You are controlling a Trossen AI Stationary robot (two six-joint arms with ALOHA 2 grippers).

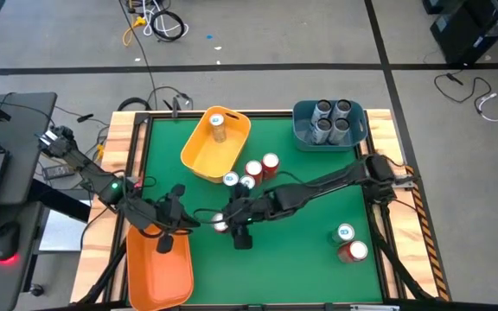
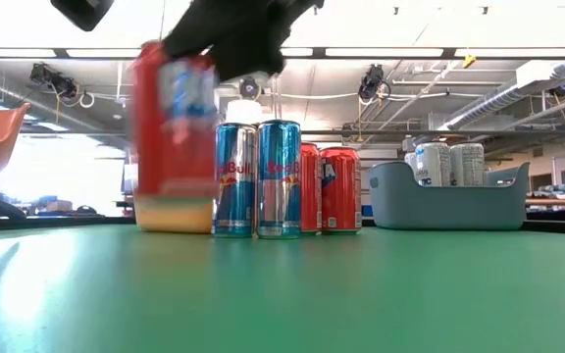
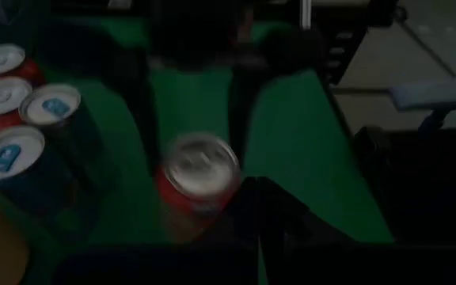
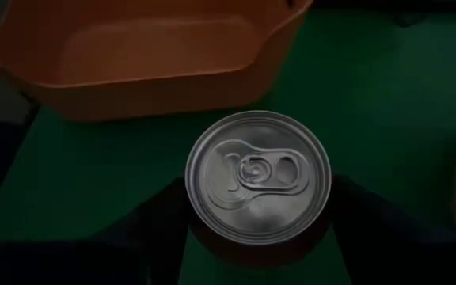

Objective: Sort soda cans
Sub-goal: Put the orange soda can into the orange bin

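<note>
The green table [image 1: 309,250] carried three bins: an orange bin [image 1: 158,272] at the near left corner, a yellow bin [image 1: 206,155] toward the far middle with one can [image 1: 218,127] inside, and a blue bin [image 1: 305,138] at the far right, filled with silver cans [image 1: 331,119].

The right arm [image 1: 335,180] reached from the right edge across to the table's middle. Its gripper [image 1: 229,218] held a red can [image 4: 258,176] up in the air above the mat just beside the orange bin; the fingers [image 4: 370,214] flanked the can on both sides, part open, and pressed it.

The left gripper [image 1: 167,233] hung over the orange bin's far end, fingers closed, holding nothing.

In the middle, near the yellow bin, stood a cluster: two red cans [image 1: 262,166] and two blue cans [image 1: 239,180], close together. Near the right front corner stood another pair [image 1: 348,244], one teal-topped, one red, just beside each other.
</note>
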